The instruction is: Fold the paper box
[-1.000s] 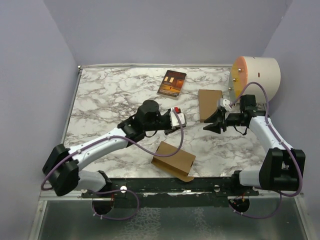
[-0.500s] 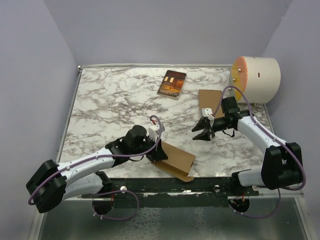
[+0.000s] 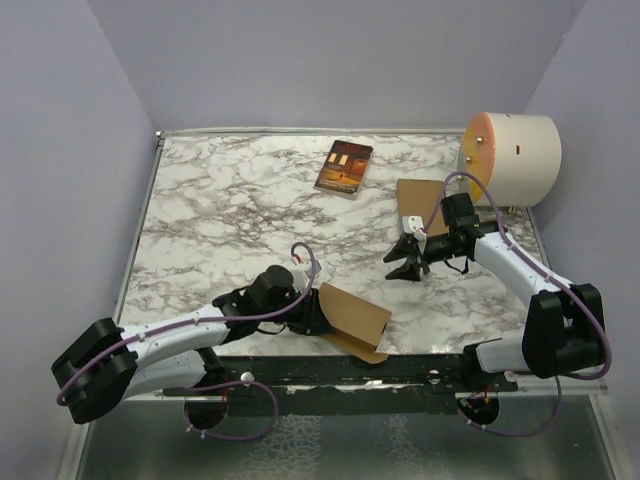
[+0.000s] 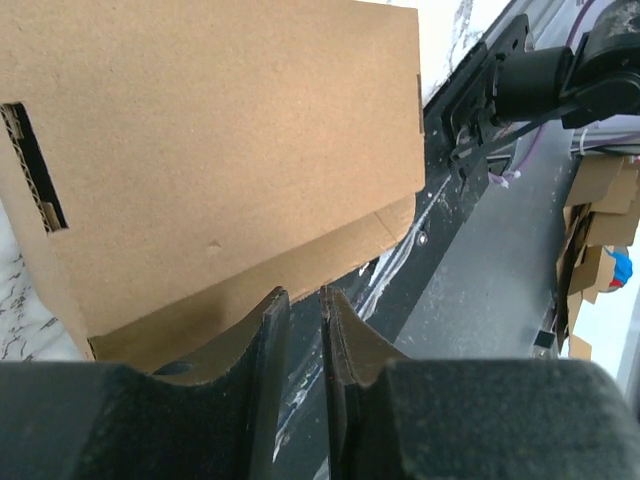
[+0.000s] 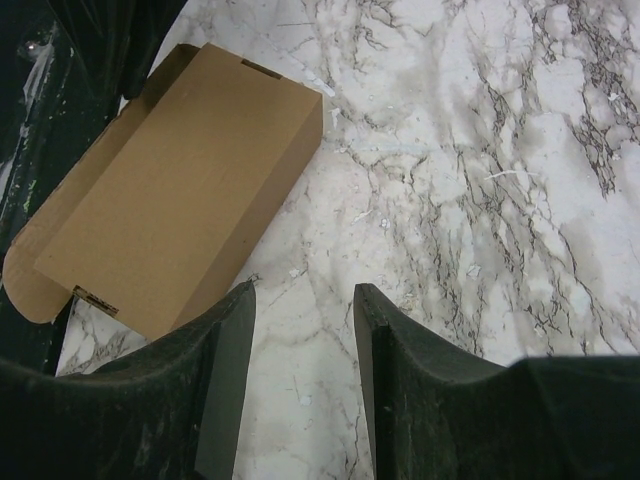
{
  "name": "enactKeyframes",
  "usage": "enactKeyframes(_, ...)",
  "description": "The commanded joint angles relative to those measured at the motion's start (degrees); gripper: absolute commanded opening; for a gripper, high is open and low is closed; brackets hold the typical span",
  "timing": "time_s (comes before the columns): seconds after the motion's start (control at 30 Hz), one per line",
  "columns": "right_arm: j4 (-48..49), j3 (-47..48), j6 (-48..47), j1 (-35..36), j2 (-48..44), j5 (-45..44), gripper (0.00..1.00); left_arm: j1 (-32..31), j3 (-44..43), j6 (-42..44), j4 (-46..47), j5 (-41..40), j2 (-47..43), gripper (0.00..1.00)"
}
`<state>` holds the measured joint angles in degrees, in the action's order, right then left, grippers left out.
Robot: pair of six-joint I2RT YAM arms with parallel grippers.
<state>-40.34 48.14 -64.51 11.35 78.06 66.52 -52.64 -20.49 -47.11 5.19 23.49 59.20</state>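
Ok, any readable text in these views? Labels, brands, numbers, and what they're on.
No text can be read in any view.
Book: picture cover; any title is too small and blurred to read.
Paper box: plain brown cardboard, no print on the faces shown.
Bigger carton: plain brown, no print visible.
Pale drum: no lettering, only small dark marks.

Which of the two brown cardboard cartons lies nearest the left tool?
The paper box at the front, right at the left tool; the other carton lies far back beside the pale drum.
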Motion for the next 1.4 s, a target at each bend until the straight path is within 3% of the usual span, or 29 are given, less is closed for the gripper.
enactKeyframes(0.0,0.90,-0.43,0.31,0.07,0.03,-0.87,0.45,-0.27,-0.60,-2.06,4.74,-2.44,2.86,0.23)
enactKeyframes(0.47,-0.32,-0.15,-0.89,0.06,-0.69,-0.19,0.45,3.85,-12.06,4.73,6.69,-5.84,16.93,0.24)
enactKeyframes(0.73,-1.29,0.49,-1.32,0.03,-0.84,-0.31,0.46,11.56,-21.34,13.68,8.96,0.63,26.03,0.24)
enactKeyframes(0.87,-2.54,1.57,-1.30,-0.17,-0.31,-0.13,0.46,12.90,-24.39,22.39,7.27,7.30,23.50,0.25)
enactKeyframes(1.0,-3.31,1.93,-2.04,-0.30,-0.44,0.45,0.46,12.56,-23.25,36.62,3.56,11.00,13.59,0.27)
enactKeyframes(1.03,-3.42,1.94,-2.15,-0.28,-0.46,0.60,0.46,12.08,-21.84,40.75,3.36,11.41,10.68,0.31)
enactKeyframes(1.13,-4.02,2.11,-2.78,-0.28,-0.24,0.94,0.46,8.73,-15.20,56.97,3.64,8.81,0.99,0.63)
enactKeyframes(1.23,-4.71,2.35,-3.40,-0.28,-0.07,1.36,0.47,5.85,-8.63,72.25,3.34,8.08,-5.90,0.88)
enactKeyframes(1.27,-4.87,2.41,-3.50,-0.28,-0.02,1.38,0.47,5.34,-7.04,75.63,2.84,7.88,-7.15,0.93)
enactKeyframes(1.37,-5.07,2.38,-3.82,-0.28,-0.19,1.59,0.47,4.28,-6.19,85.24,-1.67,7.64,-6.84,0.95)
